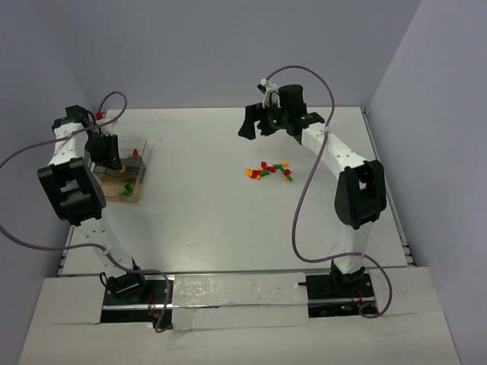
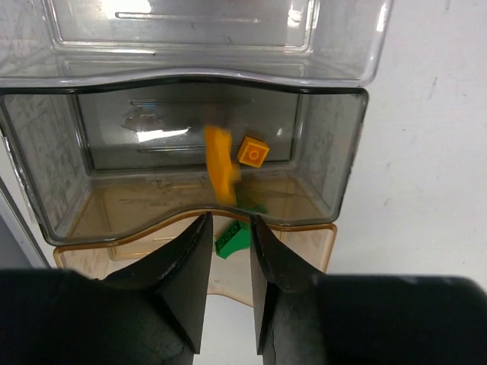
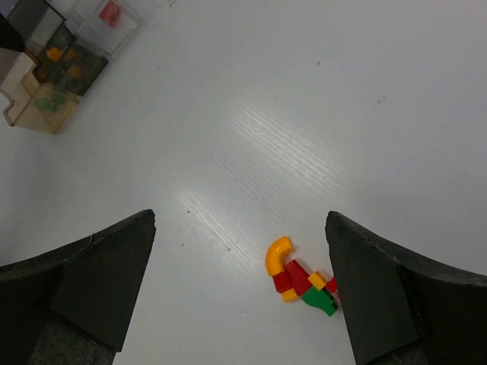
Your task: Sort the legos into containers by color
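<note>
I have the left fingers [image 2: 199, 237] parted by only a narrow gap with nothing between them, hanging right at the near lip of the middle smoky tray in the row of containers [image 2: 338, 175]. Just ahead of the tips, inside that tray, an orange-yellow lego [image 2: 221, 171] shows on end and smeared with blur, and a square orange brick [image 2: 253, 152] sits just beyond it to the right. Through the gap between the tips I see a green lego [image 2: 232, 239] in the tan tray underneath them. A clear tray lies farther ahead, past the smoky one. The right fingers [image 3: 114, 266] stand spread wide and carry nothing, raised above the white counter [image 1: 213, 220]. The loose pile of legos [image 3: 302, 280], red, green and orange-yellow, lies on the counter between them, close to the right-hand finger, with a curved orange piece [image 3: 278, 253] on its near-left edge. The containers sit well off to the far left of these fingers.
</note>
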Tool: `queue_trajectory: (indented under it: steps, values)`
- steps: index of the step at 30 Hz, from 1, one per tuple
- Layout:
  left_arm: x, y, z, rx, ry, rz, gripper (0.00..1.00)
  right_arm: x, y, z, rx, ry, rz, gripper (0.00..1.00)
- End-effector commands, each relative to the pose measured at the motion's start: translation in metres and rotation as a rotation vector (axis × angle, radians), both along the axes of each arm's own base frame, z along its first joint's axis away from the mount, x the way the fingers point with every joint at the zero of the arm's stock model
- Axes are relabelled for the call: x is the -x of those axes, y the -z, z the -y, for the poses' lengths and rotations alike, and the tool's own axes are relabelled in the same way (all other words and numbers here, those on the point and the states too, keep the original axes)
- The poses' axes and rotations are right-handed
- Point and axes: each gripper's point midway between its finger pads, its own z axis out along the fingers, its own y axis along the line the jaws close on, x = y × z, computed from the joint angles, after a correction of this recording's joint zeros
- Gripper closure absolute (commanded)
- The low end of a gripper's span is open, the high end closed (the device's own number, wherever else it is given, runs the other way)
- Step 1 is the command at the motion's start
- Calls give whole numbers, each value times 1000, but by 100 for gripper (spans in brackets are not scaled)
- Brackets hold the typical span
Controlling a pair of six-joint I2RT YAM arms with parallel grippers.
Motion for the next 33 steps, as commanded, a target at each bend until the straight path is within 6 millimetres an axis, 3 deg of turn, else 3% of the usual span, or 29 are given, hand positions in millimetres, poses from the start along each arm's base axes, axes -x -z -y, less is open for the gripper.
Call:
queue_trajectory:
  steps: [1,6,9,10,11,12,16,18,23,27,33]
  values:
    - [-22,-12,-9,-39,-17,71,61,6,-21,14,22,-1,66,0]
    - [-26,-26,-11,-51,-17,110,56,10,-10,29,78,-13,68,0]
    - [-34,-62,1,-20,16,216,56,15,-4,45,131,-20,76,3]
    - [-36,-66,5,-1,26,229,56,16,-1,47,149,-31,78,3]
    - [-42,-90,17,11,50,308,56,21,4,55,190,-38,79,13]
    - [-46,-103,28,22,70,346,56,24,7,59,218,-46,77,19]
    - [-53,-134,81,55,172,445,56,43,32,83,363,-84,52,41]
    - [-51,-138,106,63,214,454,55,50,47,96,429,-84,20,49]
    - [-49,-142,146,104,254,467,56,65,80,132,535,-40,-93,52]
    - [-50,-140,157,139,245,458,56,72,106,147,582,-31,-182,52]
    - [-50,-141,159,150,245,453,55,73,116,142,445,-82,-306,48]
